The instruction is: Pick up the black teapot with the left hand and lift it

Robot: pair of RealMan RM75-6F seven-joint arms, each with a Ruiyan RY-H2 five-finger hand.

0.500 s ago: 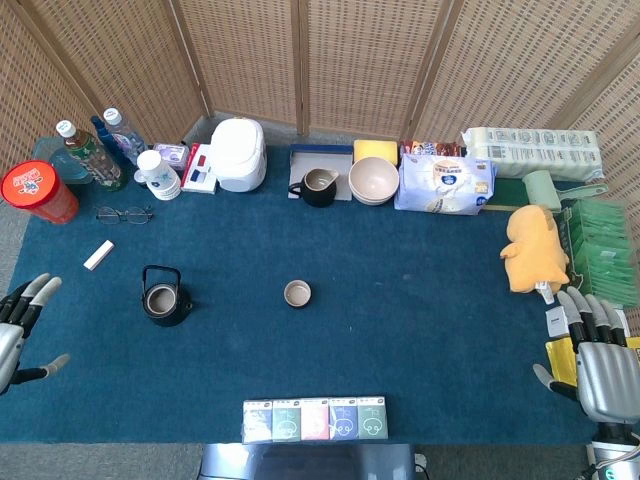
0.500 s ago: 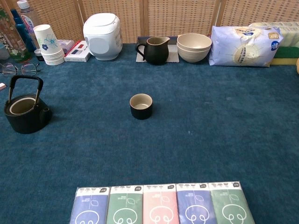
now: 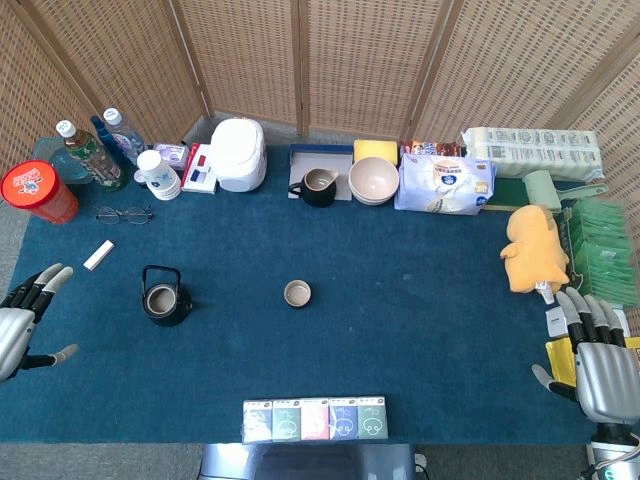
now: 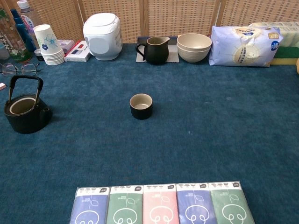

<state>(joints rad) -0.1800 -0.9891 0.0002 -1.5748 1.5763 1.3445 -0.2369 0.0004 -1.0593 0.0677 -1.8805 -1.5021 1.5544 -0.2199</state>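
The black teapot (image 3: 164, 298) stands upright on the blue cloth at the left, lid off and handle raised; the chest view shows the teapot (image 4: 25, 112) at its left edge. My left hand (image 3: 25, 318) is at the far left edge of the head view, fingers spread and holding nothing, well to the left of the teapot. Over at the lower right corner, my right hand (image 3: 592, 355) rests open with nothing in it. Neither hand shows in the chest view.
A small black cup (image 3: 297, 293) sits mid-table. Glasses (image 3: 124, 214) and a white eraser-like block (image 3: 98, 255) lie behind the teapot. Bottles (image 3: 92, 156), a red tub (image 3: 38, 192), a white cooker (image 3: 238, 154), a pitcher (image 3: 318, 187) and bowls (image 3: 373, 180) line the back. Packets (image 3: 315, 419) lie at the front edge.
My left hand has shifted slightly right and up, toward the teapot. Nothing else has moved.
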